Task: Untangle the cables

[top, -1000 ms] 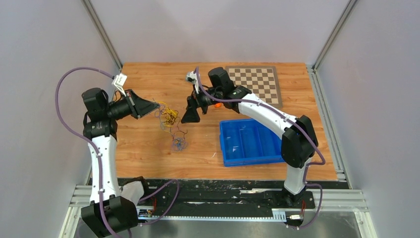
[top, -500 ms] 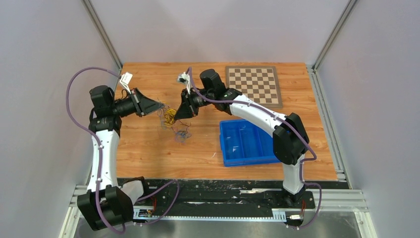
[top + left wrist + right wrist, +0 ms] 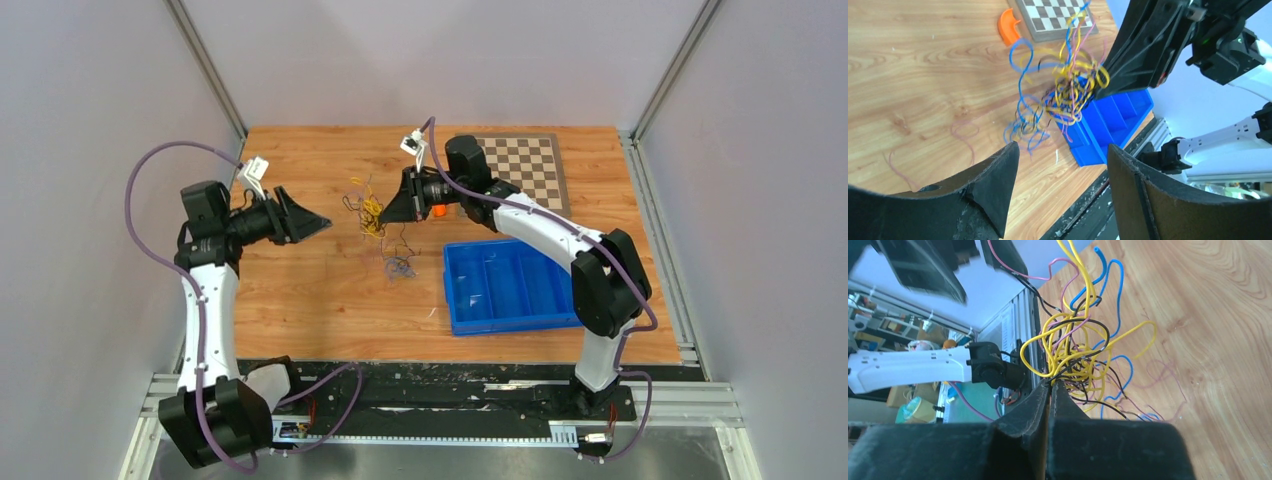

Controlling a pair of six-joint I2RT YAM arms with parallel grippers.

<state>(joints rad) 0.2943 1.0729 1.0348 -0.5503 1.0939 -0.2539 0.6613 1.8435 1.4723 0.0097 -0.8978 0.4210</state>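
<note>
My right gripper point(image 3: 383, 211) is pinched together on the tangle of cables point(image 3: 372, 214). In the right wrist view the fingers point(image 3: 1040, 395) meet with no gap, and yellow, blue, black and pink strands point(image 3: 1079, 352) spring out from between their tips.

Half a second ago both my grippers met at the tangle, left of the table's middle. Since then my right arm has pulled back to the right, and the bundle has gone with it. It now hangs near the far left corner of the blue divided bin point(image 3: 503, 286). A few purple-blue loops point(image 3: 398, 266) trail lowest, and I cannot tell whether they touch the wood.

My left gripper point(image 3: 318, 222) has scarcely shifted. Its fingers are partly open, holding nothing, and it is now a little apart from the bundle. From its wrist camera I see the cables point(image 3: 1071, 85) dangling from the right gripper's dark tip point(image 3: 1102, 94), in front of the bin point(image 3: 1109, 120). A thin pink strand point(image 3: 966, 136) lies loose on the table point(image 3: 913, 75). An orange curved piece point(image 3: 1008, 25) sits beside the checkerboard point(image 3: 1052, 15).
</note>
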